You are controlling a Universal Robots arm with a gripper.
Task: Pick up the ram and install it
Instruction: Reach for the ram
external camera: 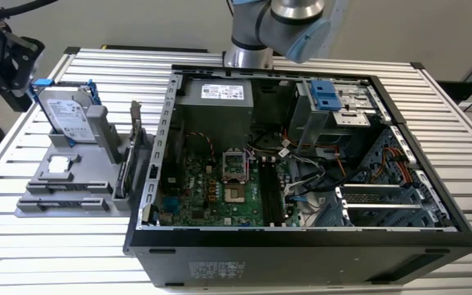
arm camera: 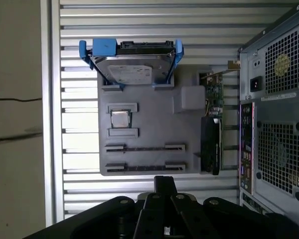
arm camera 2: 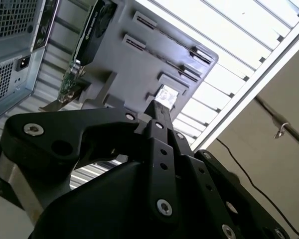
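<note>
My gripper [external camera: 10, 61] hangs at the exterior view's far left, above and outside the grey parts tray [external camera: 31, 206]. Its black fingers [arm camera: 164, 181] look pressed together, with nothing seen between them. In both wrist views they point toward the tray [arm camera: 149, 107]. Two long holders on the tray [arm camera: 144, 148] show thin dark lines along their length. Seen from the low angle of the second wrist view, a thin dark ram stick stands on edge in each of those holders [arm camera 2: 164, 50]. The motherboard's long dark memory slots [external camera: 273, 192] lie inside the open case.
The tray also carries a silver hard drive with blue rails [arm camera: 132, 62], a small square chip [arm camera: 120, 118] and an upright card with a metal bracket [arm camera: 212, 129]. The open computer case [external camera: 302, 160] stands just to the tray's right in the exterior view, on a slatted metal table [external camera: 47, 246].
</note>
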